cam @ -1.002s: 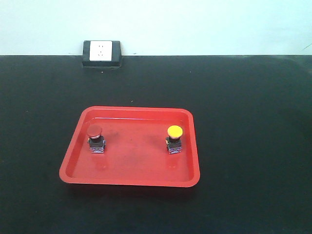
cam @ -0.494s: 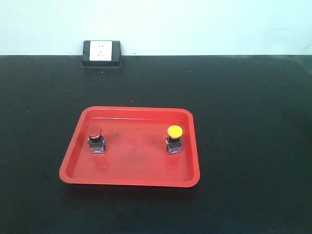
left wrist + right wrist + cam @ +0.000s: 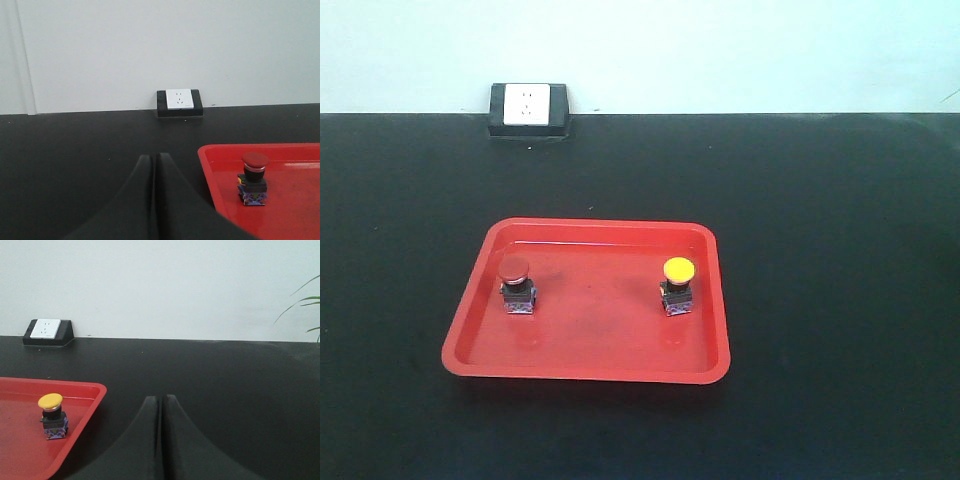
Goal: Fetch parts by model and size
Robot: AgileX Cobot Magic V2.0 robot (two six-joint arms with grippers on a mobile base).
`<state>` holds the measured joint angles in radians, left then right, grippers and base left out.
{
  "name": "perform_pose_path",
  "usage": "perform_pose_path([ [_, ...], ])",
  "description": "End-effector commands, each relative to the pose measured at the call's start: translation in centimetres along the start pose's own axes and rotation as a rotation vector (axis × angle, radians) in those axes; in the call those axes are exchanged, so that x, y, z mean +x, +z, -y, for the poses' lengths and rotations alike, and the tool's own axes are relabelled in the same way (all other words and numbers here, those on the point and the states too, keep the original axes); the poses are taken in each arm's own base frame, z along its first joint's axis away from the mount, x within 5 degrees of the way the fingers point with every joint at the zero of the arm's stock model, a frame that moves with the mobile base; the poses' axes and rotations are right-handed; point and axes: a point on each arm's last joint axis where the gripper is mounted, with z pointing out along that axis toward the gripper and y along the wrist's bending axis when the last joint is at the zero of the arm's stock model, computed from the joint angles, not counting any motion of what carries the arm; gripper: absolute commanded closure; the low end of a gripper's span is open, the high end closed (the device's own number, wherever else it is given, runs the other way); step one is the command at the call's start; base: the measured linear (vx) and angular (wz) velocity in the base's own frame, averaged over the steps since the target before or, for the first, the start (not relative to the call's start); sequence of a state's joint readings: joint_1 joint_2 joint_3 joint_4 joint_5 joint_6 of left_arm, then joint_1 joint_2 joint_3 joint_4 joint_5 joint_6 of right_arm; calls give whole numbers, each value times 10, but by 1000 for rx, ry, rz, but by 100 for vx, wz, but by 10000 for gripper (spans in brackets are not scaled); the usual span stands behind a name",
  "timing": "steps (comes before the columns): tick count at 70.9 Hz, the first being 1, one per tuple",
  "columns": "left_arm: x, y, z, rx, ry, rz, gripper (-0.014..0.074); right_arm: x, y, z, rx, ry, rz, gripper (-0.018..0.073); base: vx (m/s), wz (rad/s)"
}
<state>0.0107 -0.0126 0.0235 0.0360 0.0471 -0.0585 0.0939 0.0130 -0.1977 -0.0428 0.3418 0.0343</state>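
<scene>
Two parts stand upright in a red tray [image 3: 590,365]. The red-capped push-button switch [image 3: 516,284] is at the tray's left and the yellow-capped switch [image 3: 677,285] at its right, each on a dark blue-grey base. In the left wrist view my left gripper [image 3: 153,158] is shut and empty over the black table, left of the tray [image 3: 210,165] and of the red switch [image 3: 254,178]. My right gripper [image 3: 161,399] is shut and empty, to the right of the tray [image 3: 95,400] and the yellow switch [image 3: 52,415]. Neither gripper shows in the front view.
A white wall socket in a black housing [image 3: 528,110] sits at the back of the black table [image 3: 820,250] against the pale wall. Plant leaves [image 3: 306,310] reach in at the far right of the right wrist view.
</scene>
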Motion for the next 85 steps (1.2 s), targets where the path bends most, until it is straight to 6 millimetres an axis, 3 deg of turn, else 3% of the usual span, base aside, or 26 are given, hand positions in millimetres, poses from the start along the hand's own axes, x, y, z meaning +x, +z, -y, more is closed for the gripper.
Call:
perform_pose_path([
  [1, -11, -2, 0, 4, -11, 92, 603, 4, 3, 0, 4, -7, 120, 569, 0, 0],
  [14, -11, -2, 0, 4, -11, 92, 603, 34, 11, -1, 1, 1, 70, 569, 0, 0],
  [28, -11, -2, 0, 4, -11, 92, 603, 49, 15, -1, -5, 51, 78, 569, 0, 0],
  [85, -11, -2, 0, 4, -11, 92, 603, 47, 15, -1, -1, -5, 105, 569, 0, 0],
])
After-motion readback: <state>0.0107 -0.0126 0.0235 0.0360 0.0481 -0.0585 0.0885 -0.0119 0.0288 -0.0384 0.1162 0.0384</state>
